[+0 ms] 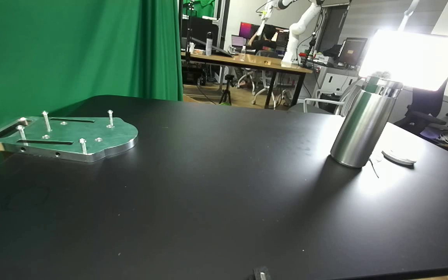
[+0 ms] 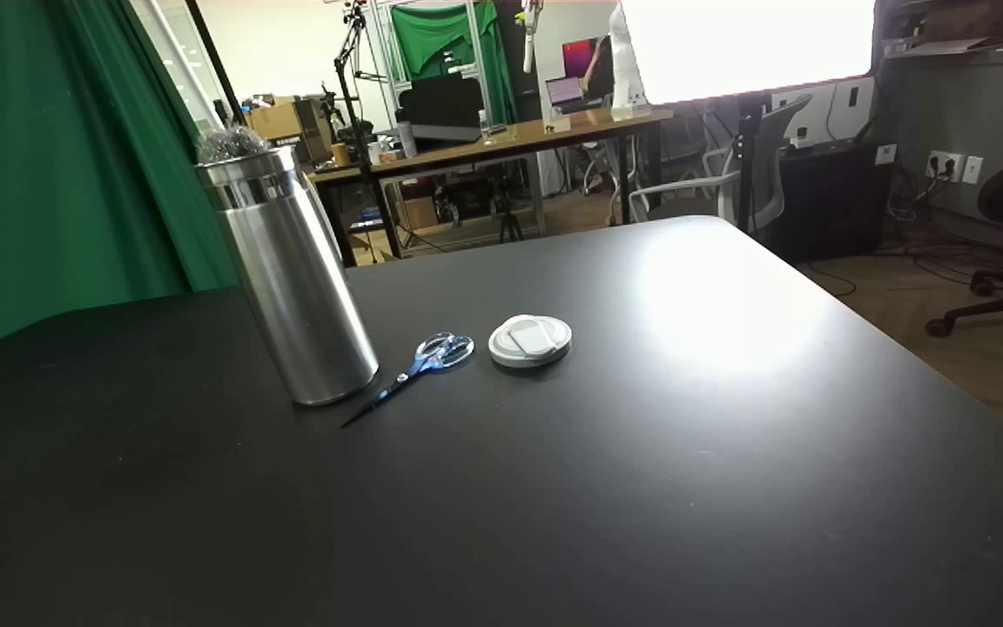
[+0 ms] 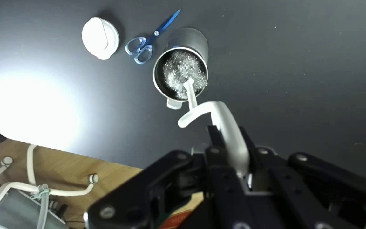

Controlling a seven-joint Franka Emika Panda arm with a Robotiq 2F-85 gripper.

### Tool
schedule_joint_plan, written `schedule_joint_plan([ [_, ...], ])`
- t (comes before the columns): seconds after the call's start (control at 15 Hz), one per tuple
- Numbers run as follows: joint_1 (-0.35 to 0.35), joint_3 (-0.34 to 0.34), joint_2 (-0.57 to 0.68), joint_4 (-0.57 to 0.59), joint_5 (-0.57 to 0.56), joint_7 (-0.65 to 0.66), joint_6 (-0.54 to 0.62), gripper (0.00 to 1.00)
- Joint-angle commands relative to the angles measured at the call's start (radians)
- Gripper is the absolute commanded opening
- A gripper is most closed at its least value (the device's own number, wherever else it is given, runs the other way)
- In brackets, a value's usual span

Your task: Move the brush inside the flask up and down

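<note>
The flask point(image 1: 366, 124) is a brushed-metal cylinder standing upright on the black table, also in the exterior view point(image 2: 297, 287) and the wrist view point(image 3: 191, 38). The brush's silvery bristles point(image 3: 183, 71) sit in the flask mouth, and a tuft of bristles point(image 2: 230, 142) sticks above the rim. Its thin white stem rises to a thicker hooked white handle point(image 3: 221, 119); part of this white handle point(image 1: 407, 15) shows at the top of an exterior view. My gripper point(image 3: 229, 128) is shut on the handle, above and beside the flask. The gripper is out of view in both exterior views.
Blue scissors point(image 2: 432, 354) lie beside the flask base. A white round lid point(image 2: 530, 340) lies beyond them. A metal plate with pegs point(image 1: 72, 134) lies by the green curtain point(image 1: 72, 46). A bright lamp panel point(image 2: 745, 43) stands behind the table.
</note>
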Motion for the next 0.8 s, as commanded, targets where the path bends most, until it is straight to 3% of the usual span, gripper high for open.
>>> schedule_joint_plan([
  [0.0, 0.008, 0.001, -0.048, -0.003, -0.003, 0.028, -0.02, 0.04],
  [0.73, -0.019, -0.061, 0.034, -0.067, 0.048, 0.028, 0.022, 0.04],
])
